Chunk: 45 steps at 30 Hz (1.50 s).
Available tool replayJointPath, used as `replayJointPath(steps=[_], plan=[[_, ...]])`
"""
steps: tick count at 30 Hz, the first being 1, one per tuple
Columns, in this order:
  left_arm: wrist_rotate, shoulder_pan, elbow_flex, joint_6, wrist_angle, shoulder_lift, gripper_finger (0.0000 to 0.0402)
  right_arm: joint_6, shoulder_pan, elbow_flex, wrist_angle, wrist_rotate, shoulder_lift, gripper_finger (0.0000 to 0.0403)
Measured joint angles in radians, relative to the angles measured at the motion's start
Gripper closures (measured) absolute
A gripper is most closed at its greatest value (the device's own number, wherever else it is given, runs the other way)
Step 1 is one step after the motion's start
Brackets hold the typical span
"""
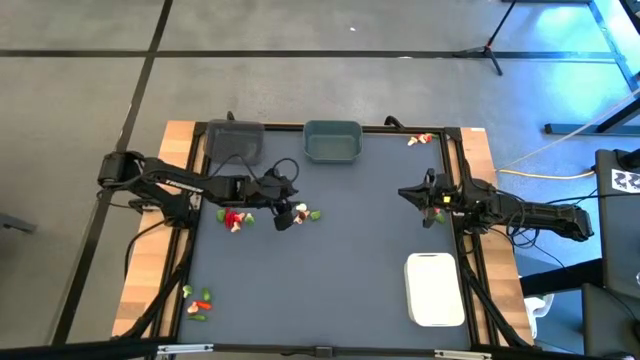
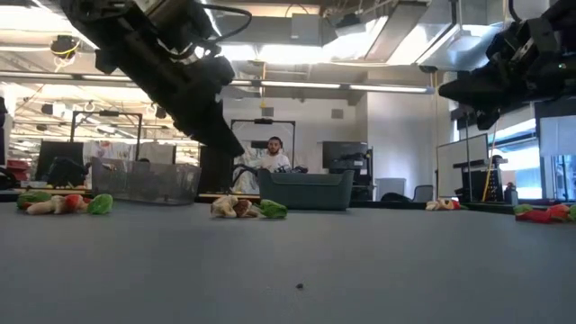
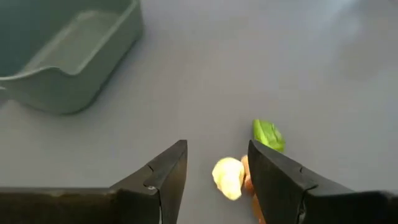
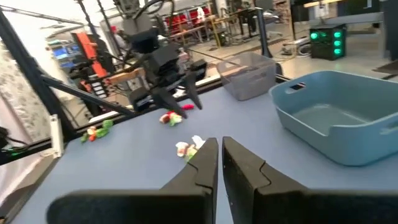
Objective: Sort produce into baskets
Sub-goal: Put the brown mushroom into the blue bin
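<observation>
A pick is being set up: the left gripper (image 3: 214,180), parted and empty, is held over a pale piece (image 3: 228,177), and must be lowered and closed.

probably a robotics lab: monitors (image 2: 342,155), ceiling strip lights (image 2: 297,85), a seated person (image 2: 267,162) behind

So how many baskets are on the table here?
3. A dark grey bin at the far edge, left; a grey-teal bin beside it, far centre; a white tray near the right edge, close to the front.
</observation>
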Motion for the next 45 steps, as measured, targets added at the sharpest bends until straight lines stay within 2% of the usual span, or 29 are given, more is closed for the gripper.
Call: replayJointPath(steps=[12,16,26,33,41,45], plan=[[0.009,-0.014,0.000,-0.005,0.008,0.107,0.0235,-0.003,0.000,0.000,0.014,0.126,0.028,0.0377],[0.050,-0.015,0.000,-0.003,0.001,0.118,0.0235,-0.003,0.000,0.000,0.015,0.131,0.032,0.0377],[0.048,0.015,-0.005,0.044,0.009,0.122,0.0235,-0.055,0.000,0.000,0.030,0.168,0.034,0.0377],[0.106,0.021,-0.006,0.022,0.061,0.193,0.0235,-0.055,0.000,0.000,0.033,0.168,0.034,0.0377],[0.106,0.021,-0.006,0.025,0.087,0.219,0.0235,-0.055,0.000,0.000,0.030,0.168,0.034,0.0377],[0.105,0.021,-0.006,0.021,0.087,0.217,0.0255,-0.054,0.000,0.000,0.030,0.176,0.034,0.0377]])
